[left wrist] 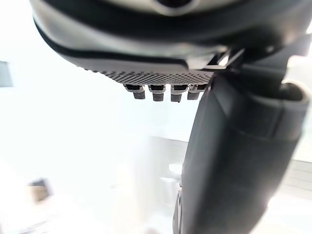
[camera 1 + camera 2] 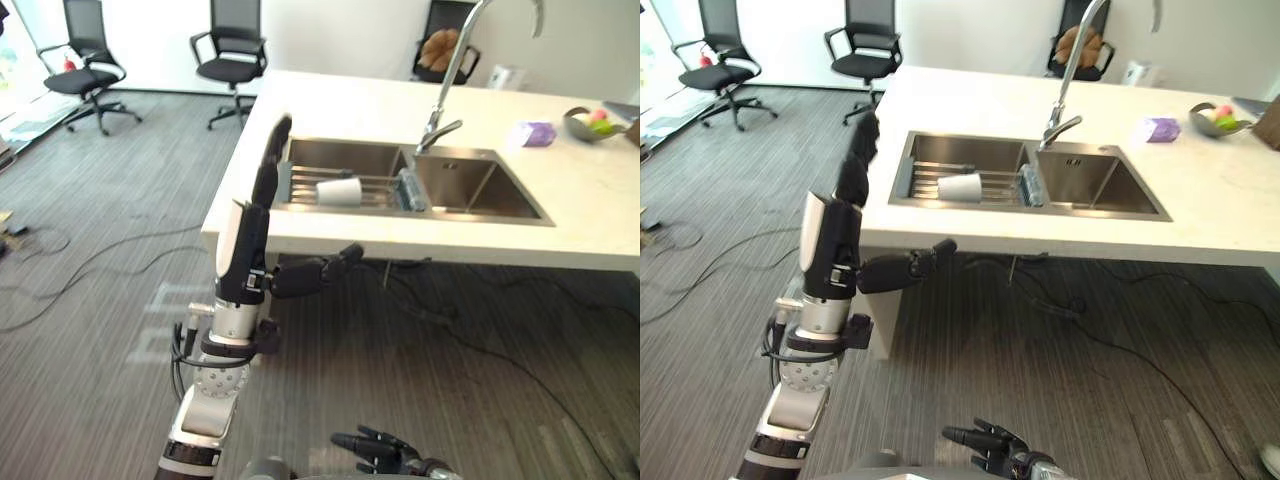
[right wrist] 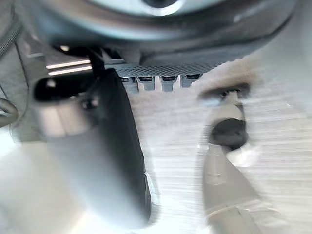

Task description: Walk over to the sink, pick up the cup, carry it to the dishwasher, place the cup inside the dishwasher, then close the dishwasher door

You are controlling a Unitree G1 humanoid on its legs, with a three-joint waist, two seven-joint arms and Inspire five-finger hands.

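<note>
In the left eye view, a white paper cup (image 2: pixel 340 191) lies on its side on a wire rack (image 2: pixel 300 186) in the left basin of the stainless steel double sink (image 2: pixel 465 190), which is set into the pale cream surface (image 2: pixel 390 105). The left robot hand (image 2: pixel 243 255) stands raised just short of the surface's near corner, fingers straight and apart, thumb out to the side, holding nothing and clear of the cup. The right robot hand (image 2: pixel 378 450) hangs low near the carpet, fingers loosely extended and empty. We judge the step in hand to be the approach to the sink. The pickup has not yet begun, and the carry, the placing and the door all remain.

The right eye view gives the same layout, with the cup near the middle of the left basin and open floor between us and the surface.

The left wrist view looks along straight fingers and thumb — nothing lies between them.

The right wrist view shows that hand spread over the carpet, likewise empty.

The next move calls for closing in, then reaching over the rim and wrapping the fingers round the cup's side.

No writing on the cup can be read — any print on the small purple packet (image 2: pixel 535 133) is too small to tell.
</note>
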